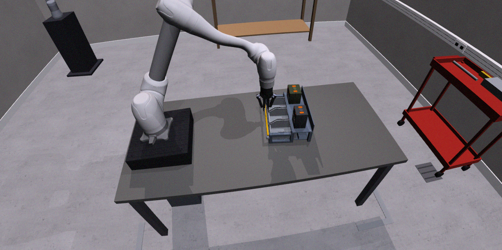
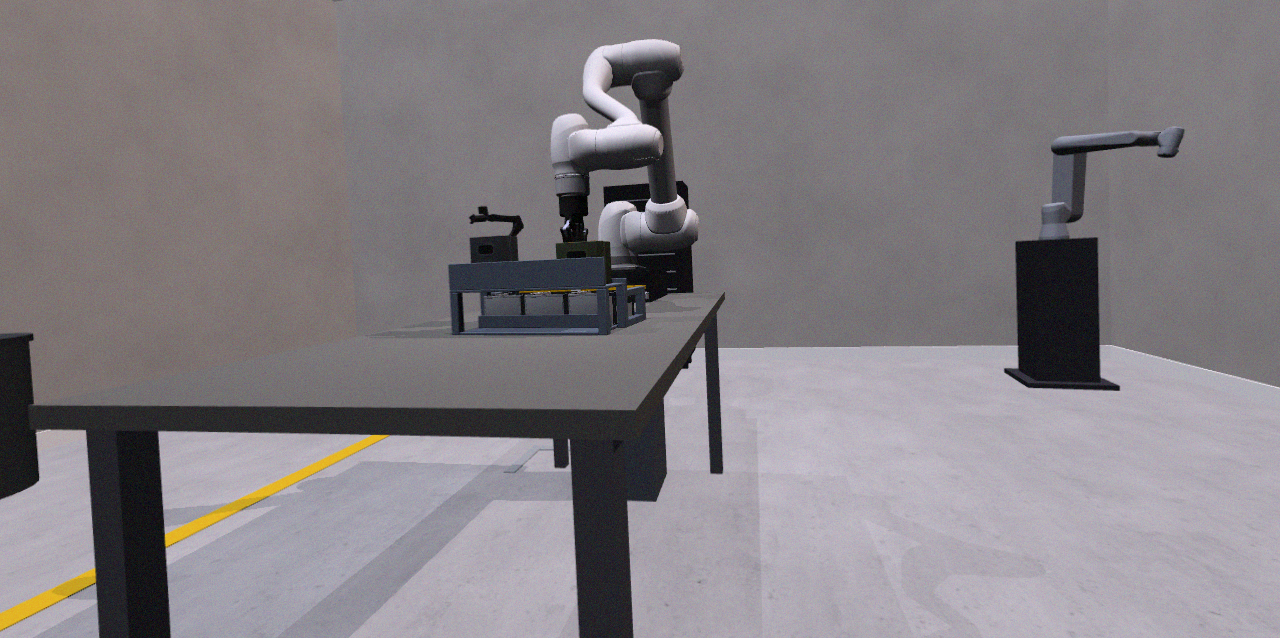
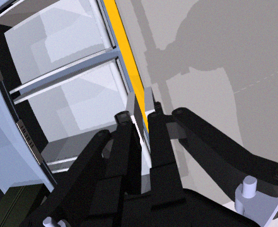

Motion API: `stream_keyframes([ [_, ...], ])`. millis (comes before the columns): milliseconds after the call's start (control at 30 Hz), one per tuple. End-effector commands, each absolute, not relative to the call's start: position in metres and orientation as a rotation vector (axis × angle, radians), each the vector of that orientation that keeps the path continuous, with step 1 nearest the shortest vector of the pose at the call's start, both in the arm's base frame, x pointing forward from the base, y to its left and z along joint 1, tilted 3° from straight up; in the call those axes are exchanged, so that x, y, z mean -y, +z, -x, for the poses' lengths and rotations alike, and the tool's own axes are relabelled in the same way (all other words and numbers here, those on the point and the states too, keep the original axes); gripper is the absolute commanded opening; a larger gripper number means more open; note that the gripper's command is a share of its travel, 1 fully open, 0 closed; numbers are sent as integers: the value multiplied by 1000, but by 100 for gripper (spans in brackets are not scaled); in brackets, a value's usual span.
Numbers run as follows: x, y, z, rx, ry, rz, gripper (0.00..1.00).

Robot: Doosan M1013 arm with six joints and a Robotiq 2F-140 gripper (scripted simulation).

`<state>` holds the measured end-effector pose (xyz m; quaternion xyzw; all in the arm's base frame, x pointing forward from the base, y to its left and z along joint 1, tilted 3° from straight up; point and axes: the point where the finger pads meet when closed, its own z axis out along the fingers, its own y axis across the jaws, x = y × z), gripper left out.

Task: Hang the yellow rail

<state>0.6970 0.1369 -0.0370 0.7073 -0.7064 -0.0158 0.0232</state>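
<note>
Pinching the far end of the yellow rail [image 3: 121, 42], the gripper [image 3: 146, 130] holds it along the front edge of the grey bin frame [image 1: 308, 119] on the table [image 1: 351, 143]. From the wrist view the rail seems to lie against the frame's front, though whether it sits between the hooks' end plates cannot be told.

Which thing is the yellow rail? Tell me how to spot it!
Find the gray table and the blue-gray bin rack on it. Along the rack's side nearest the white arm runs a thin straight bar, the yellow rail, pinched at one end by the black gripper. Nothing else there is bright yellow.
</note>
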Motion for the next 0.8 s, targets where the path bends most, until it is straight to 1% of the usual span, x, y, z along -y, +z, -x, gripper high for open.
stream_keyframes([
  [0, -137, -38, -701, 2187, -49, -2190, 10],
  [767, -137, -44, -700, 2187, -49, -2190, 10],
])
